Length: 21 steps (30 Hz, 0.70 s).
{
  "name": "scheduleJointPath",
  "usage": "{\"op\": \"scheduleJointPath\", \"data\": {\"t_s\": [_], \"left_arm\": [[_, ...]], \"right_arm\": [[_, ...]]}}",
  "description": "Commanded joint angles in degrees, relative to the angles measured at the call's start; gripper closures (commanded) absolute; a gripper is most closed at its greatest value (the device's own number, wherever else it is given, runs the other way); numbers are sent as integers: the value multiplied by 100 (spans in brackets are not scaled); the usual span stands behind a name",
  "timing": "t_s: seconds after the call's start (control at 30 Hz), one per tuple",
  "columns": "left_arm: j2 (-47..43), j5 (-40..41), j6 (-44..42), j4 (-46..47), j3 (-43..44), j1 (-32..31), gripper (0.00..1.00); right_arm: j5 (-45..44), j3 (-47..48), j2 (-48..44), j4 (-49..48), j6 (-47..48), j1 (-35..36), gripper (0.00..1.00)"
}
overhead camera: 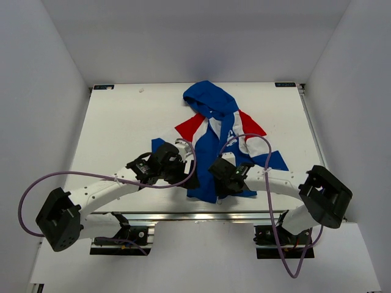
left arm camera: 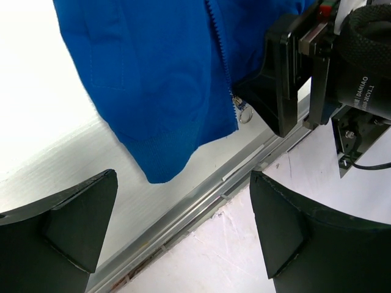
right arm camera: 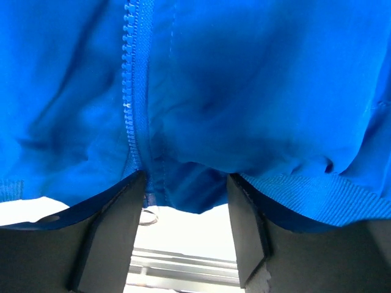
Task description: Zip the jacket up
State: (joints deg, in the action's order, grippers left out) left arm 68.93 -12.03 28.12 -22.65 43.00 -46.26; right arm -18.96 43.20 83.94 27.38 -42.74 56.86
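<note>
The right gripper (right arm camera: 186, 183) stands partly open, clamping nothing. The hem of the jacket (right arm camera: 256, 91) sags between its jaws, and the zipper (right arm camera: 129, 91) runs straight ahead from above one finger. The left gripper (left arm camera: 183, 180), wide open and empty, lies farther off, yet its view also shows the zipper pull (left arm camera: 244, 114), ahead-right at the hem.

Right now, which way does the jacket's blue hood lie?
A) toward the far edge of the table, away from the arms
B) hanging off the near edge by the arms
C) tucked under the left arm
A: in the top view the hood is the farthest part of the jacket, lying toward the far edge of the table, on the side away from the arms' bases.
</note>
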Motion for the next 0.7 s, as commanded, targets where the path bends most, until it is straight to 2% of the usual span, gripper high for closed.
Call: {"op": "scheduleJointPath", "data": {"t_s": [0.0,0.17,0.2,0.33,0.43,0.47,0.53,0.67], "left_arm": [[-204,201,27,-125,32,-15,2],[-204,333,27,-292,164,-15,2],[-204,342,18,-301,182,-15,2],[-169,421,9,-432,313,-15,2],[-169,438,9,-477,375,-15,2],[-160,395,9,-468,384,-15,2],[-134,325,1,-451,410,-15,2],[24,18,-43,-345,498,-15,2]], "right_arm": [[-143,-321,570,391,-190,0,40],[15,-611,553,304,-218,0,51],[85,-646,475,260,-182,0,57],[164,-672,237,304,-261,-8,69],[226,-690,88,356,-305,-26,83],[217,-690,0,417,-366,-35,92],[200,-716,-149,453,-401,-35,98],[59,-769,-808,444,-428,-87,100]]}}
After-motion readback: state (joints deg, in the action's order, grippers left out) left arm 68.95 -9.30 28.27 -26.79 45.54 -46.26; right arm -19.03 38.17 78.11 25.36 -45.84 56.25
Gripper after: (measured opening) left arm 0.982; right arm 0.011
